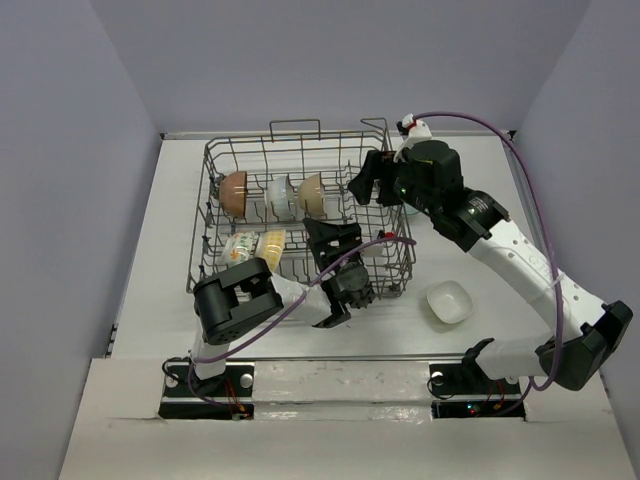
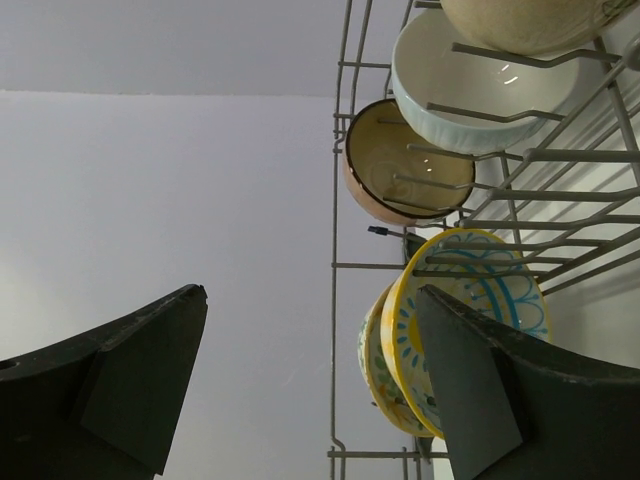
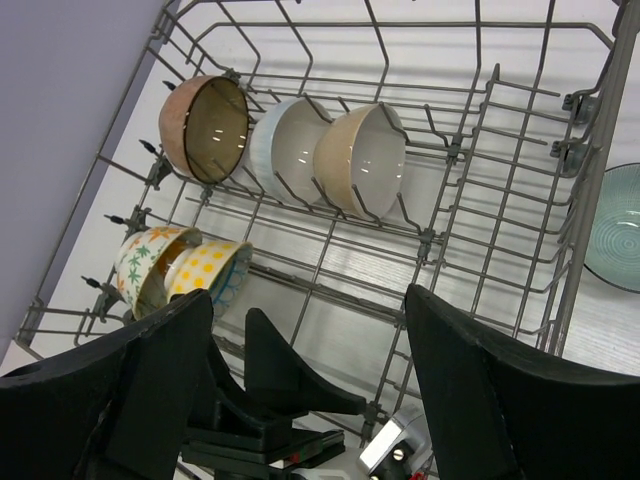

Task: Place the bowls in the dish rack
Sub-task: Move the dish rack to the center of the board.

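1. 5 ceramic bowls [image 3: 360, 160] stand on edge, slotted into the left side of the grey wire dish rack [image 1: 250, 142], probably so its wires keep them upright.
2. 1 squarish white bowl [image 1: 448, 301] waits on the table [image 1: 300, 335] off the rack's near right corner.
3. Left gripper [image 1: 335, 240] and right gripper [image 1: 370, 180] gape wide, empty.

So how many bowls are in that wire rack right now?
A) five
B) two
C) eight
A: the dish rack holds a brown bowl, a pale bowl, a tan bowl, a floral bowl and a yellow dotted bowl.
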`<state>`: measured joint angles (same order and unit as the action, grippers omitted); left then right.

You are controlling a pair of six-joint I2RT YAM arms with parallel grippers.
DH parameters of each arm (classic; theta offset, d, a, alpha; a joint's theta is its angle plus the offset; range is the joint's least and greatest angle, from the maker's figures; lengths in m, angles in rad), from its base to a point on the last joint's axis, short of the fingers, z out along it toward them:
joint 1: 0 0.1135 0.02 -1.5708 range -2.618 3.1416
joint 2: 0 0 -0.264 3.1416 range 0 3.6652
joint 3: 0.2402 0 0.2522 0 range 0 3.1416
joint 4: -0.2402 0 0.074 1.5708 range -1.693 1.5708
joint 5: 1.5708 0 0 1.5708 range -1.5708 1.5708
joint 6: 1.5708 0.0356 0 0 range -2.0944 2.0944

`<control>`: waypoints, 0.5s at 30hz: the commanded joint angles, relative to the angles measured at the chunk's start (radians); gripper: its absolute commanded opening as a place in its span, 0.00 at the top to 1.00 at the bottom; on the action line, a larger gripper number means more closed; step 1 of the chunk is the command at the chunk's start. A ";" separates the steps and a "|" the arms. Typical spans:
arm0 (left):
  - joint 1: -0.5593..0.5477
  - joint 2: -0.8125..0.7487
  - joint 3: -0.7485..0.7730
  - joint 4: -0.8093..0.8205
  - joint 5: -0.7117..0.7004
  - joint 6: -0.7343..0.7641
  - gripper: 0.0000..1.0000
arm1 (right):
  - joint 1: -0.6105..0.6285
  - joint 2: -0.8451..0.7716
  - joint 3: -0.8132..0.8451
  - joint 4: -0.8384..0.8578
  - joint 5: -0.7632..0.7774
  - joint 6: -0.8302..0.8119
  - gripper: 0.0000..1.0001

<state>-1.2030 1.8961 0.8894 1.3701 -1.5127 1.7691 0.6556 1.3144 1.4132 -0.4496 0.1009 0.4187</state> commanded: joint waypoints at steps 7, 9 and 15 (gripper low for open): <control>-0.003 -0.081 0.155 0.712 -0.158 0.151 0.01 | 0.007 -0.038 0.073 -0.027 0.019 -0.032 0.17; 0.000 -0.098 0.195 0.712 -0.155 0.194 0.01 | 0.007 -0.037 0.079 -0.034 0.019 -0.034 0.17; 0.006 -0.111 0.247 0.712 -0.167 0.273 0.01 | 0.007 -0.038 0.084 -0.037 0.016 -0.034 0.17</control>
<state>-1.2022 1.8465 1.0866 1.3170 -1.5105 1.9579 0.6559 1.3071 1.4467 -0.4896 0.1051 0.4034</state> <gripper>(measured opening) 0.989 0.828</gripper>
